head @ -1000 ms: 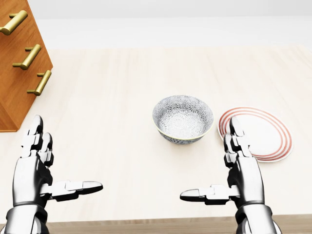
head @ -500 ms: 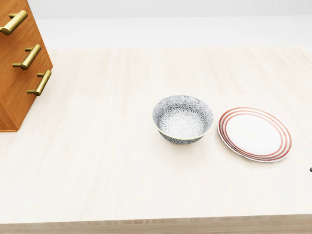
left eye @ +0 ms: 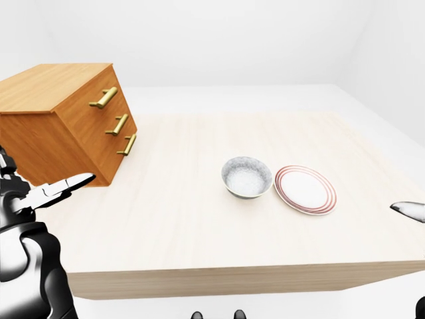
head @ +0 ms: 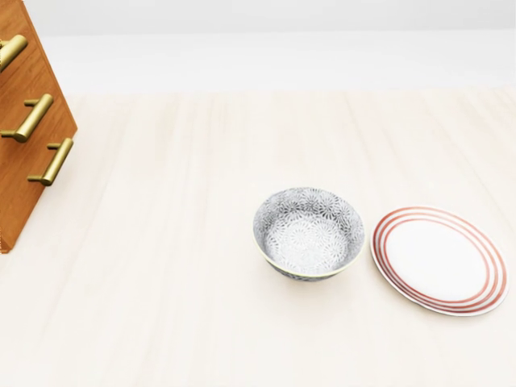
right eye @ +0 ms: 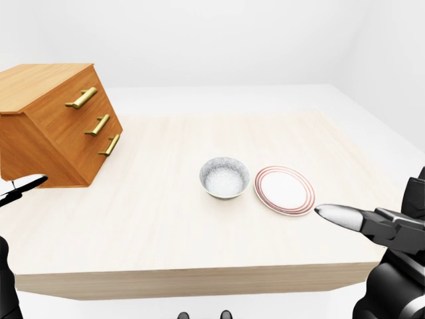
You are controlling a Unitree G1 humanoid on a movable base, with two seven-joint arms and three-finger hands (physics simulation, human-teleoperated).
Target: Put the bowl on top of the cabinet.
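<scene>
Bowl [head: 309,232] sits upright mid-tabletop [head: 161,266], nearer the right edge, just beside a red-ringed plate [head: 439,260] on its right. Wooden cabinet [left eye: 63,119] with brass handles stands at the tabletop's left edge, well apart from the bowl. Left robot hand [left eye: 40,196] open, empty, off the left edge. Right robot hand [right eye: 378,226] open, empty, off the right edge.

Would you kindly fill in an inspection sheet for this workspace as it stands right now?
Surface: pale wooden table, level.
Job's things: patterned bowl upright on the table, apart from the plate; wooden cabinet at the left-eye view's left, its top bare, three brass handles.
Clutter: red-ringed plate right of the bowl.
Hands: left hand open, raised at left; right hand open, at right; neither touches anything.
Cables: nothing seen.
Surroundings: plain white walls and floor.
</scene>
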